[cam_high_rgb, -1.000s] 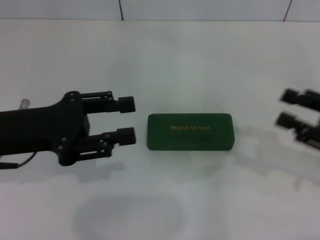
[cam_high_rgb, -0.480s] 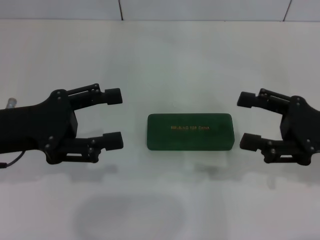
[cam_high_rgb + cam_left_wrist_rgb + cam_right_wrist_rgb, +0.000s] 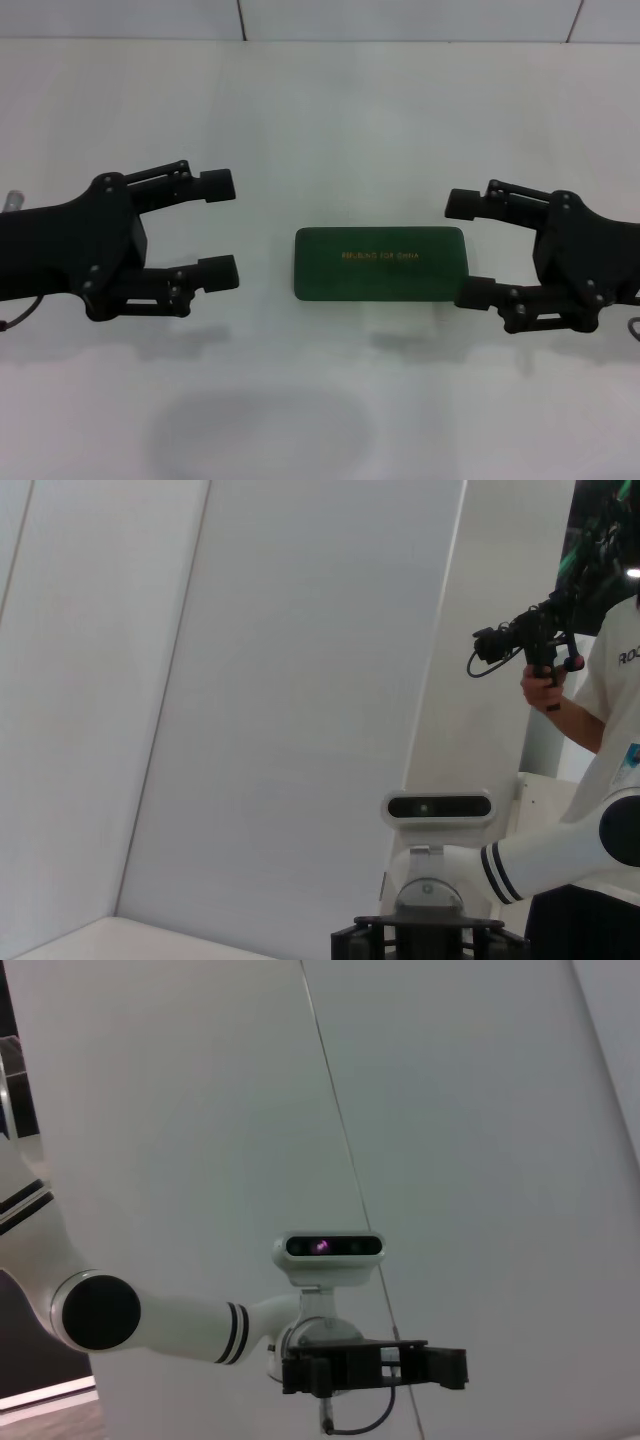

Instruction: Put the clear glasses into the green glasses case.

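The green glasses case (image 3: 380, 262) lies shut on the white table (image 3: 320, 110), lid up, with gold lettering on top. My left gripper (image 3: 220, 228) hovers open a short way to the case's left, fingers pointing at it, nothing between them. On the opposite side my right gripper (image 3: 466, 248) is open too and empty. Its nearer fingertip (image 3: 472, 293) sits right by the case's front right corner. The clear glasses are out of view in every frame.
A small grey cylinder (image 3: 10, 199) pokes out behind my left arm at the table's left edge. Tiled wall runs along the table's far edge. In the left wrist view a person (image 3: 600, 680) stands beyond my right arm holding a black handheld device.
My left gripper has drawn back leftward, away from the case. My right gripper has come in from the right edge up to the case's right end.
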`<state>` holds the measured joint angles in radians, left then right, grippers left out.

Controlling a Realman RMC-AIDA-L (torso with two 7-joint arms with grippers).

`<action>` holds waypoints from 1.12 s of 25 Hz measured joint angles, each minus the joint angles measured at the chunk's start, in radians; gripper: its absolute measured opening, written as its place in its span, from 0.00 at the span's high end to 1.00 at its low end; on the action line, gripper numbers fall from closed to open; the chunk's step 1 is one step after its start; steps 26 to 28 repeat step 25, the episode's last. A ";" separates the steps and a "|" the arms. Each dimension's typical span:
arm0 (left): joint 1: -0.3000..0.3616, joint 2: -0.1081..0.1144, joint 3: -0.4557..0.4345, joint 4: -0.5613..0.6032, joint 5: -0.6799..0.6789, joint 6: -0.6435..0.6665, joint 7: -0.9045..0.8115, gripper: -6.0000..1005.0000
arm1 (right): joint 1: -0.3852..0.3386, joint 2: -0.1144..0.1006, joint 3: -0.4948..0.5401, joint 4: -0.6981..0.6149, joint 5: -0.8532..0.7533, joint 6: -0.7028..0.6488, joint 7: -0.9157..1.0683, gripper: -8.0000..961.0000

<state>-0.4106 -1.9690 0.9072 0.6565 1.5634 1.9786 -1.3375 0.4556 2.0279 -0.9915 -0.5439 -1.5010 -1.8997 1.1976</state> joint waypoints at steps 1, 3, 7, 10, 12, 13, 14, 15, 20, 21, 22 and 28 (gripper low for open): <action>0.001 0.000 0.000 0.000 0.000 0.000 0.000 0.11 | 0.002 0.000 -0.002 0.000 0.000 0.000 0.000 0.08; 0.003 -0.003 -0.001 0.000 0.001 0.000 0.000 0.11 | 0.009 0.000 -0.012 0.000 0.000 0.004 0.000 0.08; 0.007 -0.006 -0.001 -0.004 0.002 -0.001 0.000 0.11 | 0.016 0.000 -0.031 0.000 0.000 0.009 0.000 0.08; 0.013 -0.008 -0.001 -0.005 0.003 -0.001 -0.002 0.11 | 0.021 0.000 -0.040 0.000 0.000 0.010 -0.001 0.08; 0.016 -0.010 -0.001 -0.004 0.004 -0.001 -0.004 0.11 | 0.021 0.000 -0.043 0.000 0.000 0.010 -0.001 0.08; 0.018 -0.011 -0.001 -0.004 0.006 -0.001 -0.004 0.11 | 0.020 0.000 -0.043 0.000 0.000 0.010 -0.002 0.08; 0.018 -0.012 -0.001 -0.004 0.008 -0.001 -0.004 0.11 | 0.018 0.000 -0.043 0.000 0.000 0.010 -0.002 0.08; 0.019 -0.012 -0.001 -0.004 0.010 -0.001 -0.004 0.11 | 0.017 0.000 -0.043 0.000 0.000 0.010 -0.002 0.08; 0.024 -0.013 -0.001 -0.006 0.012 -0.001 -0.001 0.11 | 0.013 0.000 -0.044 0.007 0.001 0.000 -0.004 0.08; 0.025 -0.013 -0.001 -0.006 0.012 -0.001 0.000 0.11 | 0.013 0.000 -0.044 0.011 0.001 -0.004 -0.006 0.08; 0.026 -0.013 0.000 -0.006 0.013 -0.001 0.000 0.11 | 0.012 0.000 -0.044 0.013 0.001 -0.006 -0.007 0.08; 0.029 -0.014 0.000 -0.008 0.013 -0.001 0.000 0.11 | 0.012 0.000 -0.044 0.015 0.002 -0.008 -0.008 0.08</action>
